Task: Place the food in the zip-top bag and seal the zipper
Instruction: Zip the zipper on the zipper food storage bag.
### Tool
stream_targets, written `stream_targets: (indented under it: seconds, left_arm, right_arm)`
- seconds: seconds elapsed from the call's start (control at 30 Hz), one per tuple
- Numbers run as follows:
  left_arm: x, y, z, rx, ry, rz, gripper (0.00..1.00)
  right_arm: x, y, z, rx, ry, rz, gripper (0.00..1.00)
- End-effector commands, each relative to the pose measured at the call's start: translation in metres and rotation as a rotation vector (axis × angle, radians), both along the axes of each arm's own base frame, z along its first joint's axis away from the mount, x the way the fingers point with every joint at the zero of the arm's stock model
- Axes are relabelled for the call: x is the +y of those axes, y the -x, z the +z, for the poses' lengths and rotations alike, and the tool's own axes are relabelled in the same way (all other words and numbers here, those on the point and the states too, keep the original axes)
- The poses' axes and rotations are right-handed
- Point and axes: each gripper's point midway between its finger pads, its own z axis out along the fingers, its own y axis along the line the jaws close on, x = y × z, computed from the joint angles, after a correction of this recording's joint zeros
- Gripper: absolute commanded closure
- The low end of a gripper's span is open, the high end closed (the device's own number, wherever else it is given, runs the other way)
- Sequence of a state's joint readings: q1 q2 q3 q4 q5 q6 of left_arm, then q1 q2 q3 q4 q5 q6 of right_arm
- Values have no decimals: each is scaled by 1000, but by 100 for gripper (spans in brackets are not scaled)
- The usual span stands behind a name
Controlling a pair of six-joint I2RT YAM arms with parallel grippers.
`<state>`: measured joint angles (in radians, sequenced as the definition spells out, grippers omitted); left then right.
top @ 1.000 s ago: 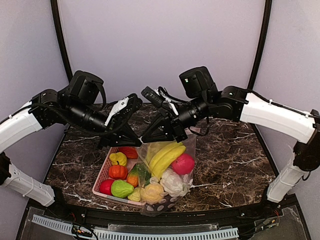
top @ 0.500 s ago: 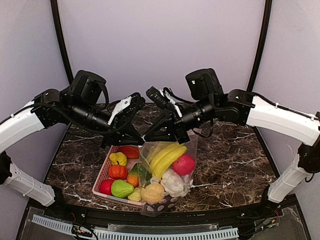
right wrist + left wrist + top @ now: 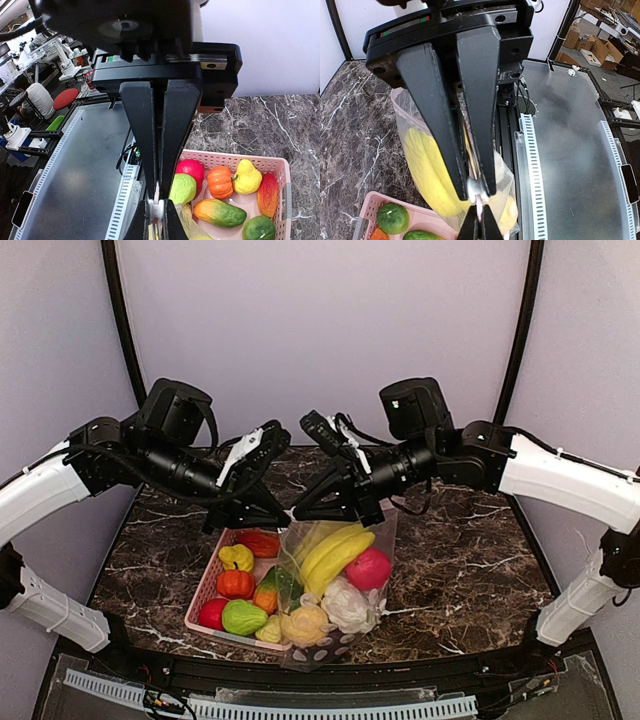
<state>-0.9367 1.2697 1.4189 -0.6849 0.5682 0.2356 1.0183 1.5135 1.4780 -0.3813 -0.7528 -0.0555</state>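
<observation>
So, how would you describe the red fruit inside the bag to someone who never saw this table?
Find the pink basket at the near middle of the marble table; the clear zip-top bag is at its right side. In the bag, the red fruit lies rightmost, beside the yellow banana, behind the white cauliflower. It is the bag's only round, pinkish-red piece.

Clear, white-dotted zip-top bag (image 3: 384, 532); yellow banana (image 3: 335, 552), pink-red fruit (image 3: 366, 568), white cauliflower (image 3: 346, 606); pink basket (image 3: 203, 592); dark, white-veined marble counter (image 3: 460, 560).
</observation>
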Motion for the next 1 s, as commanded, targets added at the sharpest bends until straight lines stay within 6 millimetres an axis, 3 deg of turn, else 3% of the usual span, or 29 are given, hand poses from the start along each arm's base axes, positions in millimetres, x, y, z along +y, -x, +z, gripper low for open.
stream_targets:
  seconds: [0.0, 0.97]
  left_arm:
    - [11, 1, 20, -17, 52, 9, 99]
    - [20, 0, 27, -34, 67, 23, 99]
  right_arm:
    - [-24, -1, -8, 43, 49, -12, 100]
    - [-51, -25, -20, 58, 77, -115, 100]
